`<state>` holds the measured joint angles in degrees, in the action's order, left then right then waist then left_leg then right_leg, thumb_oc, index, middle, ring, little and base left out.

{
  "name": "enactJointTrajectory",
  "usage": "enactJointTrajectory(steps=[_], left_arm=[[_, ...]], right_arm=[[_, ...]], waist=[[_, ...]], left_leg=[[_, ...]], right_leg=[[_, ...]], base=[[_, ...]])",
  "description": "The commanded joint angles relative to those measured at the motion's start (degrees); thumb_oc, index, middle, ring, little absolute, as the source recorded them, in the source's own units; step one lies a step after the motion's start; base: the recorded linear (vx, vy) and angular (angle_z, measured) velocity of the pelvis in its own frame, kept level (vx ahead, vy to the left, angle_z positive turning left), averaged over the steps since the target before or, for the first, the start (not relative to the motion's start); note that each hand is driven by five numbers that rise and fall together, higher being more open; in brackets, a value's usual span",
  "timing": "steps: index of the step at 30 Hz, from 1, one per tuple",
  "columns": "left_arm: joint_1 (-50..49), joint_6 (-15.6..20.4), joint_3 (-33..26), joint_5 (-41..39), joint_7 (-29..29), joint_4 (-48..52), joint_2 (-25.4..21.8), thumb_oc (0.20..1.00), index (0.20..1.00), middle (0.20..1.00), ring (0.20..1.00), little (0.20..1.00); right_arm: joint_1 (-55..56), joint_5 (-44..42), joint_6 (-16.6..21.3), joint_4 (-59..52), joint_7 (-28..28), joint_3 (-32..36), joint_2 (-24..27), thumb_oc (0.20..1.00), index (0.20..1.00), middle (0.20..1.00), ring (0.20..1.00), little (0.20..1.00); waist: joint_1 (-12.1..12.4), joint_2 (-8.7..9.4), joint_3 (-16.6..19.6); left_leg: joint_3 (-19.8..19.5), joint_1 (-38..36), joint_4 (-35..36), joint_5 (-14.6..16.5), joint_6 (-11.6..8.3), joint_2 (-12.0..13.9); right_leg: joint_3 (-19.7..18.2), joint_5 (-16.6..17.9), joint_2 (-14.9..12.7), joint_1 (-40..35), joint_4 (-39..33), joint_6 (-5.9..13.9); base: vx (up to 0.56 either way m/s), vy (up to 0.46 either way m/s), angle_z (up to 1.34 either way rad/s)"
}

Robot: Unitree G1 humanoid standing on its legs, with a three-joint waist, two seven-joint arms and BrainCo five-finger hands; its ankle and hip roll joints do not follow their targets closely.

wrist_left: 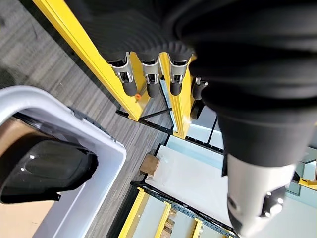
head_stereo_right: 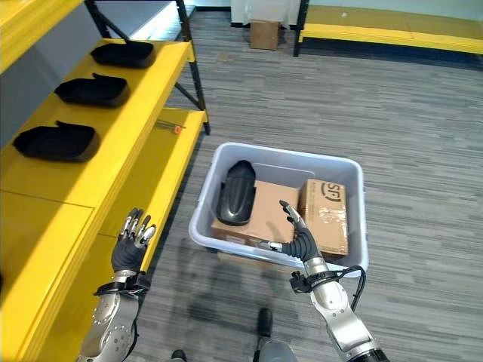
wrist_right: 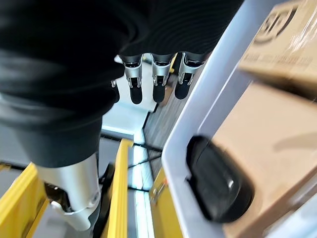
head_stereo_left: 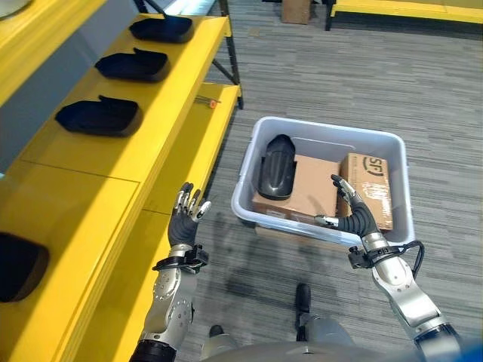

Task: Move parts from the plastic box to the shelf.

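Parts of black plastic are my concern: one black part (head_stereo_left: pixel 276 166) lies in the plastic box (head_stereo_left: pixel 392 143), on top of a cardboard carton (head_stereo_left: pixel 309 192), and others (head_stereo_left: pixel 98 115) already rest on the yellow shelf (head_stereo_left: pixel 173 68) beside the box. My right hand (head_stereo_left: pixel 353 213) hangs over the near rim of the box, fingers spread, holding nothing. My left hand (head_stereo_left: pixel 183 219) is open, between box and shelf. I judge the part stiff, light and smooth; I should hold it across its narrow sides.

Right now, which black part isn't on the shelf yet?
The black part lying in the box, on top of a carton. The other black parts sit on the yellow shelf.
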<state>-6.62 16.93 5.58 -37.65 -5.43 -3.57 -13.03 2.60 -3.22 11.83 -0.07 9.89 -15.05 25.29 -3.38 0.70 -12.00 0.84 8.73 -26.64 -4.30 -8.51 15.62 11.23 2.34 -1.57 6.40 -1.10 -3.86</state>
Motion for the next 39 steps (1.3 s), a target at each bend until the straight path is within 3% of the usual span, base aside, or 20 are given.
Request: enactJointTrajectory(steps=[1,2,4,5,6,8,9,10,11,12,14,17,20,22,23,34,39], left_arm=[[1.6,2.6,1.9,-0.3,-0.6,2.3,-1.5,1.0,1.0,1.0,1.0,1.0],[1.6,2.6,1.9,-0.3,-0.6,2.3,-1.6,1.0,1.0,1.0,1.0,1.0],[2.1,2.8,2.4,-0.1,-0.9,2.2,-1.8,1.0,1.0,1.0,1.0,1.0],[2.4,3.3,2.9,0.5,-1.4,2.3,-1.9,1.0,1.0,1.0,1.0,1.0],[3.2,3.5,3.2,2.0,-1.7,2.1,-2.1,1.0,1.0,1.0,1.0,1.0],[3.1,3.9,3.4,2.2,-1.8,1.8,-1.8,1.0,1.0,1.0,1.0,1.0],[2.5,4.1,3.2,2.1,-1.4,1.8,-1.8,1.0,1.0,1.0,1.0,1.0],[3.0,4.2,3.4,1.8,-1.4,1.7,-1.7,1.0,1.0,1.0,1.0,1.0],[3.4,4.3,3.4,1.6,-1.4,2.0,-1.8,1.0,1.0,1.0,1.0,1.0],[4.1,4.6,3.6,0.7,-1.3,1.7,-2.5,1.0,1.0,1.0,1.0,1.0],[5.9,4.9,3.8,0.7,-2.6,1.5,-3.1,1.0,1.0,1.0,1.0,1.0],[6.4,4.9,4.0,0.9,-3.3,1.3,-3.4,1.0,1.0,1.0,1.0,1.0],[6.4,4.9,4.0,0.9,-3.3,1.3,-3.4,1.0,1.0,1.0,1.0,1.0],[6.6,4.4,4.2,2.6,-4.5,1.6,-3.6,1.0,1.0,1.0,1.0,1.0],[6.8,4.2,4.3,3.7,-4.7,1.7,-3.9,1.0,1.0,1.0,1.0,1.0],[12.3,4.3,8.2,7.1,-6.1,2.9,-4.7,1.0,1.0,1.0,1.0,1.0],[19.5,4.7,10.9,7.4,-9.6,-0.1,-2.6,1.0,1.0,1.0,1.0,1.0]], right_arm=[[-2.0,-0.5,3.8,-3.1,1.8,1.4,1.7,1.0,1.0,1.0,1.0,1.0],[-2.0,-0.5,3.8,-3.1,1.8,1.4,1.7,1.0,1.0,1.0,1.0,1.0],[-2.7,-0.3,4.1,-2.2,2.6,1.1,1.6,1.0,1.0,1.0,1.0,1.0],[-3.2,0.0,4.3,-1.9,3.0,0.7,2.0,1.0,1.0,1.0,1.0,1.0],[-4.2,0.4,4.4,-1.3,3.3,0.5,2.2,1.0,1.0,1.0,1.0,1.0],[-4.1,0.5,4.4,-1.3,3.4,0.5,2.2,1.0,1.0,1.0,1.0,1.0],[-4.1,0.8,4.1,-1.6,2.7,-0.1,1.3,1.0,1.0,1.0,1.0,1.0],[-4.0,1.1,4.1,-1.6,2.5,-0.2,0.9,1.0,1.0,1.0,1.0,1.0],[-3.4,1.0,3.9,-1.9,2.4,0.1,0.6,1.0,1.0,1.0,1.0,1.0],[-3.3,0.6,3.3,-1.8,2.0,-0.7,-0.3,1.0,1.0,1.0,1.0,1.0],[-5.4,0.0,2.9,-1.2,2.1,-2.8,-1.6,1.0,1.0,1.0,1.0,1.0],[-5.6,0.3,2.7,-1.4,1.9,-3.6,-1.9,1.0,1.0,1.0,1.0,1.0],[-5.6,0.3,2.7,-1.4,1.9,-3.6,-1.9,1.0,1.0,1.0,1.0,1.0],[-3.6,0.0,2.4,-2.1,2.0,-2.7,-2.4,1.0,1.0,1.0,1.0,1.0],[-3.4,-0.1,2.5,-2.1,2.1,-2.5,-2.4,1.0,1.0,1.0,1.0,1.0],[-3.7,-1.1,3.6,-2.8,4.3,-3.0,-2.6,1.0,1.0,1.0,1.0,1.0],[-4.4,-1.2,3.7,-3.8,6.3,-3.5,-2.4,1.0,1.0,1.0,1.0,1.0]], waist=[[1.0,0.96,-2.2],[1.1,0.99,-2.2],[2.0,1.09,-3.2],[3.1,0.3,-3.8],[4.0,-0.68,-3.7],[4.1,-1.01,-3.6],[3.9,-1.71,-2.7],[4.0,-1.92,-2.5],[3.7,-1.62,-2.5],[3.0,-0.92,-2.8],[2.8,-0.11,-2.8],[2.7,0.74,-2.7],[2.7,0.75,-2.6],[2.1,2.72,-2.4],[1.9,2.86,-2.5],[0.5,2.99,-5.0],[-1.2,3.45,-7.8]], left_leg=[[-1.3,5.3,-2.3,-4.4,4.26,-5.6],[-1.2,5.4,-2.5,-4.3,4.32,-5.7],[-2.3,7.0,9.8,-6.5,3.55,-1.8],[-4.6,7.9,20.3,-9.3,2.11,0.0],[-7.5,7.2,27.6,-10.8,0.18,0.3],[-6.4,6.7,27.7,-11.4,-0.61,1.1],[-5.7,3.7,28.6,-8.0,-0.12,0.9],[-4.1,2.9,28.6,-7.5,-0.13,0.3],[-2.8,2.7,27.2,-6.1,0.37,-0.6],[0.4,2.5,24.7,-3.1,1.39,-3.2],[2.7,2.9,23.8,-1.3,2.24,-4.6],[3.8,3.3,23.1,-0.4,2.88,-5.2],[3.8,3.4,23.1,-0.4,2.88,-5.3],[5.0,3.2,25.4,-0.8,2.7,-4.9],[5.1,3.1,25.9,-1.1,2.53,-4.7],[6.5,2.1,30.4,-3.7,0.89,-2.2],[7.7,3.3,30.8,-4.4,0.2,-1.1]], right_leg=[[-2.9,-2.0,-5.1,0.1,4.2,5.58],[-3.0,-2.1,-5.2,0.2,4.3,5.65],[-5.7,-2.9,-5.4,-0.5,4.5,7.24],[-7.5,-3.7,-6.1,-0.9,4.7,8.6],[-10.4,-5.0,-6.4,-1.7,4.8,9.75],[-11.0,-5.5,-6.8,-2.1,5.2,10.09],[-12.1,-5.6,-7.2,-2.1,5.7,10.53],[-12.5,-5.2,-8.1,-2.5,5.5,11.11],[-12.3,-4.9,-9.5,-3.0,5.4,11.77],[-13.3,-2.4,-13.6,-2.9,4.4,13.91],[-14.6,-0.2,-15.7,-1.1,3.1,15.14],[-15.1,0.7,-16.5,0.0,2.4,15.74],[-15.1,0.7,-16.5,0.1,2.4,15.74],[-14.3,1.9,-16.8,1.4,1.5,16.54],[-14.2,1.9,-16.6,1.6,1.3,16.52],[-14.9,2.0,-14.2,4.9,1.4,15.96],[-16.1,2.6,-13.0,8.2,2.0,15.77]], base=[[0.05,0.005,-0.41],[0.16,0.11,-0.14],[0.22,0.297,-0.36],[0.33,0.512,-0.95],[0.35,0.507,-1.06],[0.21,0.279,-1.3],[0.16,0.28,-0.97],[0.23,0.39,-0.98],[0.2,0.521,-0.93],[0.15,0.512,-0.76],[0.05,0.351,-0.34],[0.02,0.1,-0.56],[0.01,0.017,-0.11],[0.06,0.0,-0.16],[0.03,-0.042,-0.35],[-0.02,-0.039,-0.12],[-0.07,-0.037,-0.08]])
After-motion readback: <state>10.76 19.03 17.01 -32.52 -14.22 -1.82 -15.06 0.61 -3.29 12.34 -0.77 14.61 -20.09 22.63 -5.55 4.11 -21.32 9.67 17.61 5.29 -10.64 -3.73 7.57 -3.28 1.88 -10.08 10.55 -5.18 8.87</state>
